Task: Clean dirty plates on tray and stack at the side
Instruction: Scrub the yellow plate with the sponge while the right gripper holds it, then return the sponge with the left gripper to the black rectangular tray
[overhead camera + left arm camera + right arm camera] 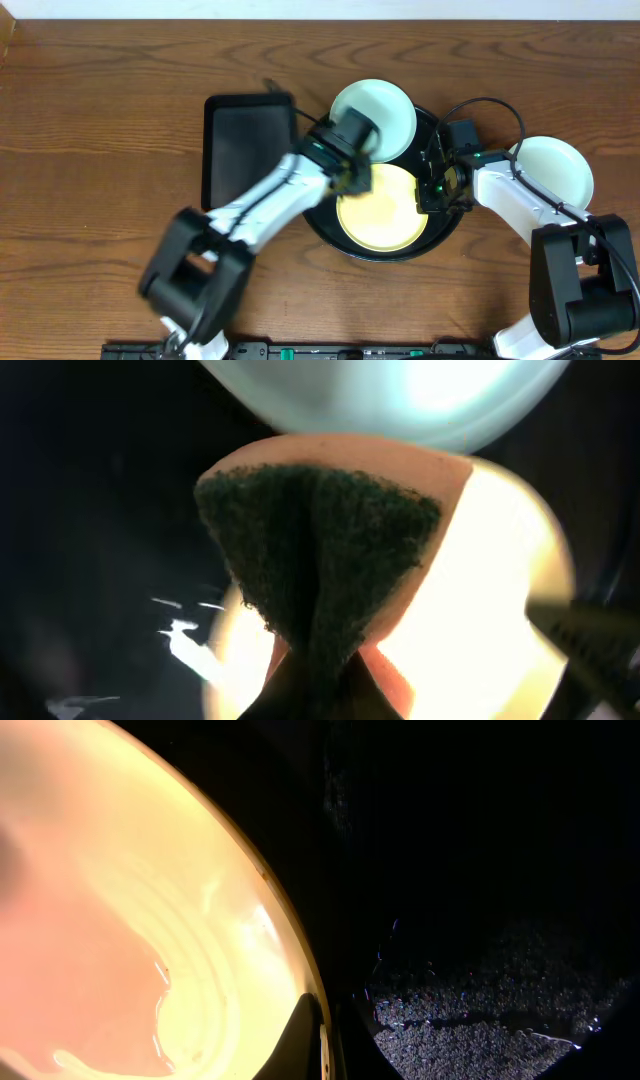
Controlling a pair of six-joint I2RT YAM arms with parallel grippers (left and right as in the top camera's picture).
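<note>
Left claw (352, 172) pinched tight on sponge (320, 550), low over yellow plate (385, 218). Right claw (430, 195) clamped on that plate's right rim, steadying it. Plate lies in tray (450, 230). We judge: scrubbing step, second plate. Next: wipe centre clean, lift, stack on side mint plate (560, 165) outside tray, right. Far mint plate (385, 108) waits at tray's back edge.

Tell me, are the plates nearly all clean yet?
About a third done, I'd guess. One mint plate sits off the tray on the table, with no smear that I can see. In hand: the left gripper holds a sponge above the yellow plate while the right gripper pinches its rim. Left: the other mint plate at the tray's back edge, then stacking.
</note>
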